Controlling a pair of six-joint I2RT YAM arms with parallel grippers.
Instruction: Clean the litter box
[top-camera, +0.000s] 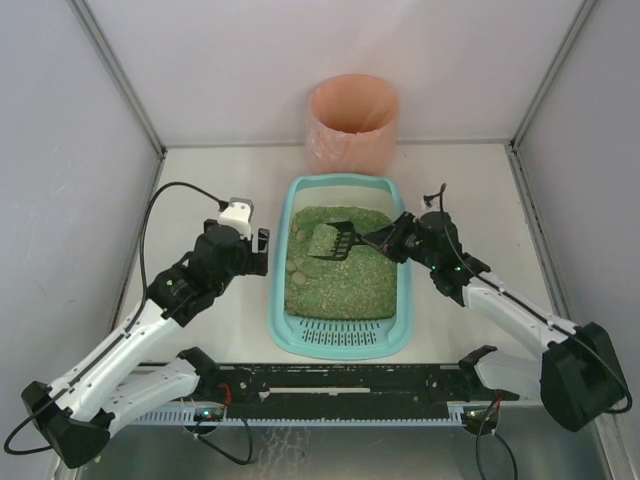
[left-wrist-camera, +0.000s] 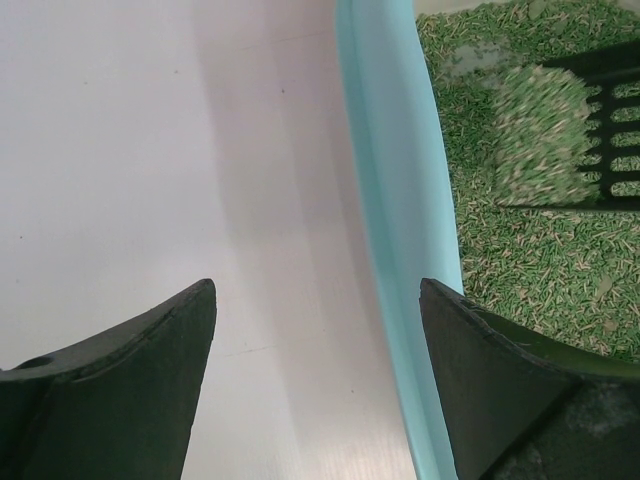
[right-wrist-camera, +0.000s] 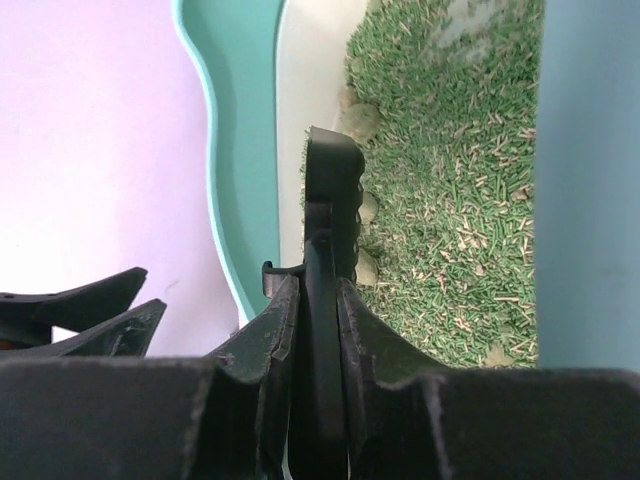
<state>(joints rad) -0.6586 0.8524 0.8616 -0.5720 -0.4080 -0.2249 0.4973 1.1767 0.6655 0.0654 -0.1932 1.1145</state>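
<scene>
**Teal plastic litter box (top-camera: 402, 300) mid-table; right gripper (top-camera: 385, 240) clenched on black scoop (top-camera: 335, 240)**

Litter box: a large, shallow, rectangular tray with rounded corners and a smooth, glossy rim. It lies on the plain white table (top-camera: 200, 190) between the two arms, long axis running away from their bases. A slotted grate (top-camera: 340, 340) fills its near end. The rest holds loose green-brown granules (top-camera: 345, 285), which show as short and pellet-like in the wrist views. Pale rounded clumps (top-camera: 297, 265) sit along the left inner wall.

Scoop: small, black, slotted plastic, positioned inside the tray's far half. Its blade carries a heap of granules.

Right gripper: reaches in over the right rim. Its dark fingers (right-wrist-camera: 275, 330) pinch the scoop's thin handle from both sides in a firm grasp.

Left gripper (top-camera: 262, 250): stands just outside the tray's left rim, jaws spread wide, grasping nothing. In its wrist view one finger hangs over bare table, the other over the tray's edge. It is not touching the tray.

Bin (top-camera: 352, 120): round, pink-orange, upright, just beyond the tray's far end.
</scene>
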